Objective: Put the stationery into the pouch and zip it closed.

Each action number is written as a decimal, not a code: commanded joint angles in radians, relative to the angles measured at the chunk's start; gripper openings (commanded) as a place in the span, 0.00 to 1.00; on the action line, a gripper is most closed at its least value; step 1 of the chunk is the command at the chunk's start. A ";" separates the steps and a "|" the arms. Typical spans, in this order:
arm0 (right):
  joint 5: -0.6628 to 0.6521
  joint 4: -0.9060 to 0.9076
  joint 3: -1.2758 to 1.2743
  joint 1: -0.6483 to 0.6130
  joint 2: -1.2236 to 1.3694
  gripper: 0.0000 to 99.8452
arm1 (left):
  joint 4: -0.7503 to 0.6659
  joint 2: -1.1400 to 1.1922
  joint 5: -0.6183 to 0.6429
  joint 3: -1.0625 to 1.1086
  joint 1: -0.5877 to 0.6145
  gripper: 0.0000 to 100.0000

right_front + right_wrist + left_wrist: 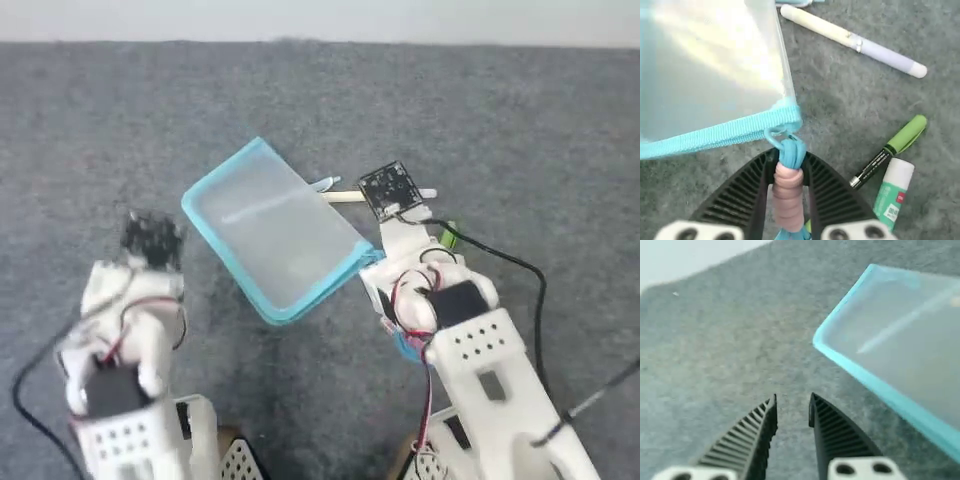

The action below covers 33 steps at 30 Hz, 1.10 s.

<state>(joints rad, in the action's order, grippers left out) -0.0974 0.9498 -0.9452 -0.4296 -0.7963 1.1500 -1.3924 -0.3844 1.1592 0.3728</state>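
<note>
Grey desk [500,120] carries a frosted, teal-edged pouch [270,235] whose contents are hard to make out. At its zipper corner the right gripper [789,157] has its fingers pinching the zipper pull [788,185]. Off the opposite side is the left gripper [792,407], fingers spread and empty. Beside the pouch lie a highlighter [850,40], a green marker [890,150] and a glue stick [892,192] — from above, mostly hidden by the arm.

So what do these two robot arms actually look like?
The left arm and right arm are chunky white plastic with perforated panels, thin red and black wires at the joints and a small black circuit board near each wrist. The left gripper and right gripper each have two black, ribbed, wedge-shaped fingers.
</note>
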 commanded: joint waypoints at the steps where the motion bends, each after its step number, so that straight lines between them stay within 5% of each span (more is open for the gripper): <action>1: -0.026 0.025 0.009 0.021 -0.077 0.01 | -0.084 0.345 0.160 -0.188 -0.110 0.11; 9: -0.034 0.206 0.347 0.027 -0.061 0.01 | -0.457 0.701 0.311 -0.079 -0.212 0.11; 15: -0.034 0.364 0.755 0.015 0.067 0.01 | -0.516 0.876 0.334 -0.082 -0.285 0.11; 21: -0.034 0.524 1.022 -0.188 0.229 0.01 | -0.555 0.957 0.423 -0.082 -0.494 0.11; 27: -0.115 0.542 0.884 -0.340 0.182 0.01 | -0.577 0.934 0.477 -0.077 -0.526 0.11; 33: -0.129 0.259 0.364 -0.363 -0.053 0.01 | -0.580 0.798 0.480 -0.002 -0.560 0.11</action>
<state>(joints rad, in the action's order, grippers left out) -0.2064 1.3487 -0.3575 -0.7733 -0.7227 0.6007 -0.4703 0.0821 1.1362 -0.1442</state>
